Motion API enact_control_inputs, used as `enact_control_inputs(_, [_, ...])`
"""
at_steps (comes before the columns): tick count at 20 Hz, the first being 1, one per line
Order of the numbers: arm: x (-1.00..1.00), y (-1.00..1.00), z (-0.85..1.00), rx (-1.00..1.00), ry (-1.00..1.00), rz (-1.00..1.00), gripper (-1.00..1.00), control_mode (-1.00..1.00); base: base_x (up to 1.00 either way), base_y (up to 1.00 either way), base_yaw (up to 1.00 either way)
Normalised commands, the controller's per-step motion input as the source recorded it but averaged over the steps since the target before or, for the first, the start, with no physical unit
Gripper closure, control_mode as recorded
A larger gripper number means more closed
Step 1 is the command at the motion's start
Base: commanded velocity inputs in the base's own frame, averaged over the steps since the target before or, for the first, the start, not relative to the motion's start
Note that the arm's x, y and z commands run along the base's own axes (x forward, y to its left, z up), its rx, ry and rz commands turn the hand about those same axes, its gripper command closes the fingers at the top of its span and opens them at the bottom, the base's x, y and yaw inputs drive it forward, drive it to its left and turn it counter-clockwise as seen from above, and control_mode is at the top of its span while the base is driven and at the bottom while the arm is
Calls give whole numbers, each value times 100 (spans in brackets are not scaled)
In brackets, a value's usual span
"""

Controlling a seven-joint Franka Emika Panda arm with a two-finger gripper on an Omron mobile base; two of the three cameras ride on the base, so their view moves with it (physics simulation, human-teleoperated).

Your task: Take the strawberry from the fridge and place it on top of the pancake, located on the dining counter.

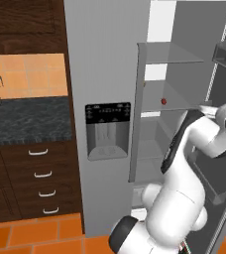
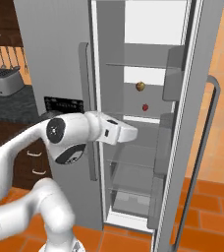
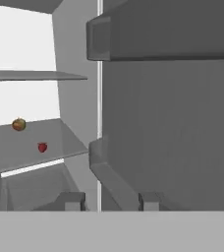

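Fridge (image 2: 60, 54) door open; strawberry (image 3: 42, 147) on glass shelf (image 3: 60, 142), left of frame, beside yellowish-brown round item (image 3: 18, 124). Gripper (image 3: 111, 201) fingertips spread apart, empty, well apart from berry.

Grey fridge (image 2: 55, 49) with black dispenser panel (image 1: 107, 113); red strawberry (image 3: 42, 147); yellowish-brown round item (image 3: 18, 124); dark wooden cabinets (image 1: 30, 183); black speckled counter (image 1: 28, 121); orange tiled floor (image 1: 30, 233).

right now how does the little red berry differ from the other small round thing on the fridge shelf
The tiny red strawberry is plain red; the small yellowish-brown round item is tan with a reddish blush. The strawberry looks slightly smaller. In the hand view the strawberry sits nearer the glass shelf's front edge and the round item sits further back. Both rest apart on that same shelf.
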Motion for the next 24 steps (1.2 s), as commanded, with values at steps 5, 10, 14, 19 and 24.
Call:
enact_control_inputs(5, [-61, 73, 76, 27, 4, 13, -100, -100, 0, 0, 0])
enact_control_inputs(10, [-32, 63, 7, 35, 20, 11, -100, -100, 0, 0, 0])
enact_control_inputs(14, [-12, 69, -4, 16, 16, 18, -100, -100, 0, 0, 0])
enact_control_inputs(19, [-25, 78, 0, -1, 10, 25, -100, -100, 0, 0, 0])
enact_control_inputs(24, [-63, 29, -4, -9, -2, 15, -100, -100, 0, 0, 0])
